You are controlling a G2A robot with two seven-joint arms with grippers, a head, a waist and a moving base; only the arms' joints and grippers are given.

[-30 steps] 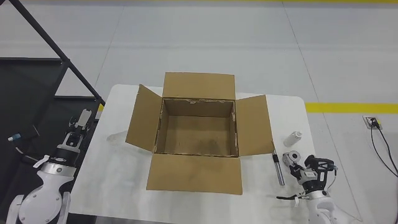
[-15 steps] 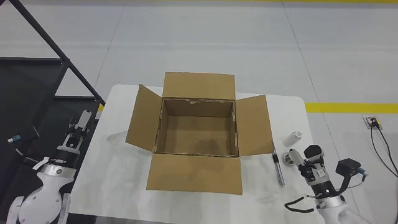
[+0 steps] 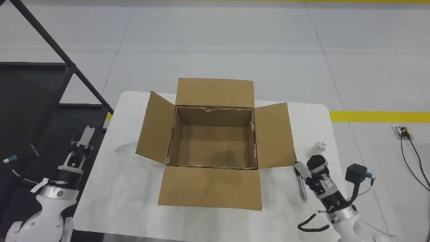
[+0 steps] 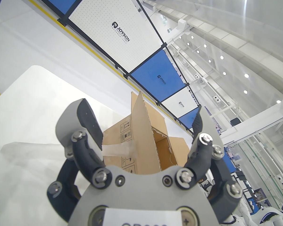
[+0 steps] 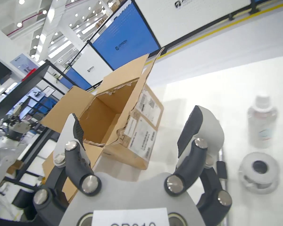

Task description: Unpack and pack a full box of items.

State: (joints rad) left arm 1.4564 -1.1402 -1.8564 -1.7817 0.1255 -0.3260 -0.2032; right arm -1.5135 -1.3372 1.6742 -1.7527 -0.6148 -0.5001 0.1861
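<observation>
**Box emptied, items beside it: packing is judged to come next**

The brown cardboard box (image 3: 212,146) is placed at the middle of the white bench (image 3: 127,202). All four flaps are folded outwards, and nothing is seen inside it. At 3 o'clock from the box, near the bench edge, a small white plastic bottle (image 3: 317,149) is seen. Just beside it, toward 6 o'clock, a pale round roll with a dark hole (image 5: 259,172) and a thin dark stick (image 3: 301,187) are found. The right claw (image 3: 313,168) is held over these items, released, with nothing between its jaws. The left claw (image 3: 86,136) is kept at 9 o'clock from the box, at the bench edge, also spread wide and empty.

The unpacking half is judged to be finished, since the box is bare and the items are out on the bench. The packing half is therefore taken to be in hand. For the next move, the right claw would have to be lowered onto one nearby item, probably the roll, and closed on its two sides. The item would then be carried above the 3 o'clock flap, so that the flap is not struck, and let down into the box.
</observation>
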